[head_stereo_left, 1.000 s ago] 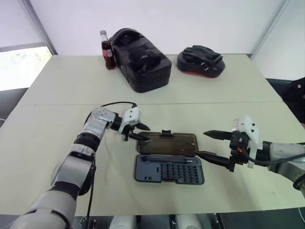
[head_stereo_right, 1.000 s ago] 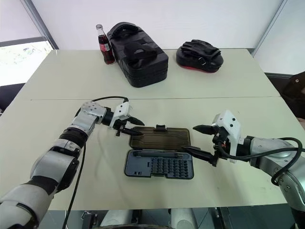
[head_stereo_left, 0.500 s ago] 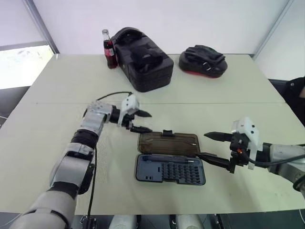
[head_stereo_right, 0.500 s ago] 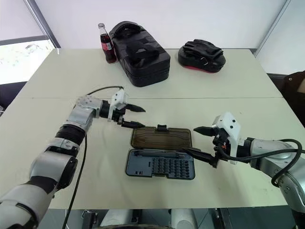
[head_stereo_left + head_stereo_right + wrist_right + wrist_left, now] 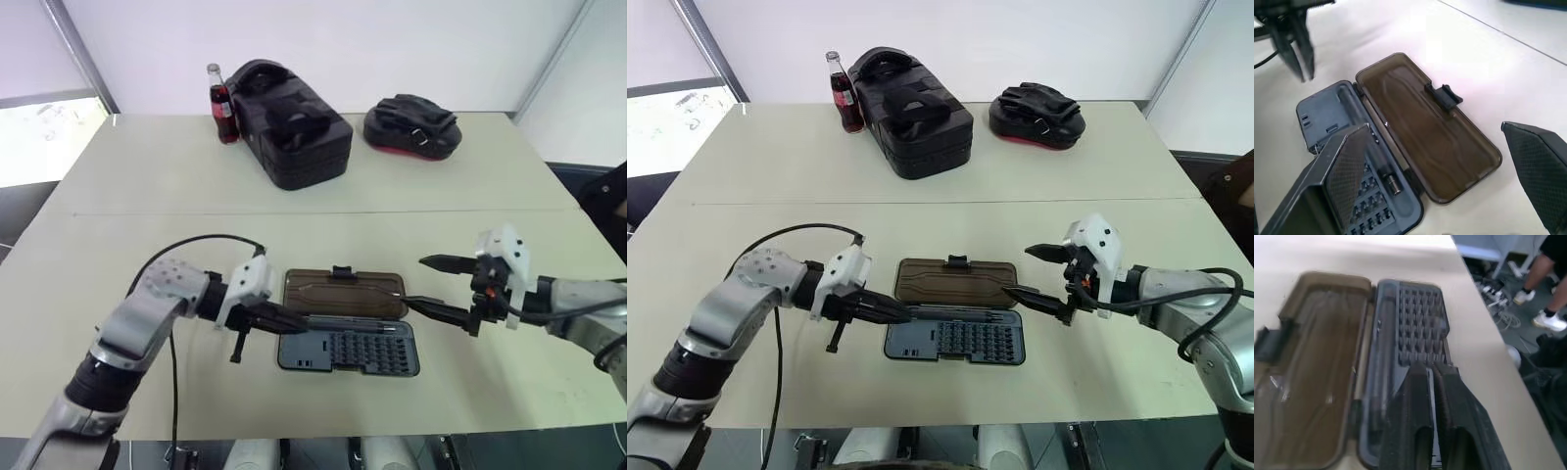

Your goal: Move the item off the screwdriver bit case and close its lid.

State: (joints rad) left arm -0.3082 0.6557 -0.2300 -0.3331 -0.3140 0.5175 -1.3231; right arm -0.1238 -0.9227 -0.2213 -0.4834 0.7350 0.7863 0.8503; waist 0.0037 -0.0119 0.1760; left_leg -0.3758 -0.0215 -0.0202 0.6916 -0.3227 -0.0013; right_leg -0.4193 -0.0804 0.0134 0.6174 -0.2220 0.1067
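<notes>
At the far side of the pale counter stands a bottle of dark drink, just beside a bulky black case. Well apart to the right lies a black-and-red pouch.

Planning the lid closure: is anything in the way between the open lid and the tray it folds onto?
Yes. The shut left gripper lies over the left end of the tray, and the open right gripper reaches its lower finger over the right end. Both sit where the lid would swing down.
</notes>
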